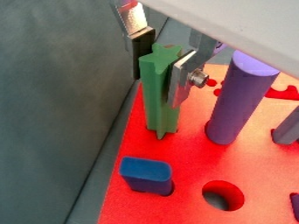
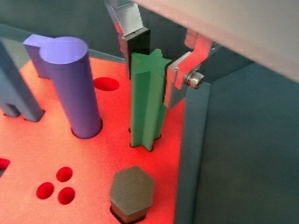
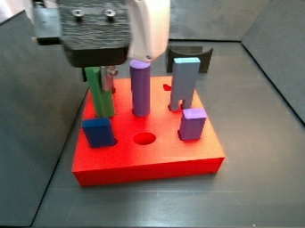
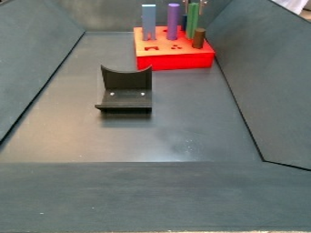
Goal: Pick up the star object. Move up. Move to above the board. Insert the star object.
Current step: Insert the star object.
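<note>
Green and ridged, the star object [image 1: 162, 92] stands upright with its foot sunk in a hole at one edge of the board [image 1: 187, 162], close beside the dark wall of the enclosure. The claw [image 2: 158, 54] hangs over its upper part with the silver fingers [image 2: 183, 74] on either side; in both wrist views the plates press against the rod, so the fingers look clamped, not spread apart. In a side view the claw's grey body [image 3: 92, 31] covers the rod's top. Just beside the rod on the board stands a purple cylinder [image 2: 73, 83], about as tall as the grey-blue peg near it. A short blue block [image 1: 149, 174] sits at the board's edge near the rod, and a grey hexagonal peg [image 2: 129, 190] shows nearby. Toward the far end of the worktop [image 4: 170, 127] lies the red board [image 4: 176, 52], with the fixture [image 4: 124, 88] well apart from it, nearer the middle.
</note>
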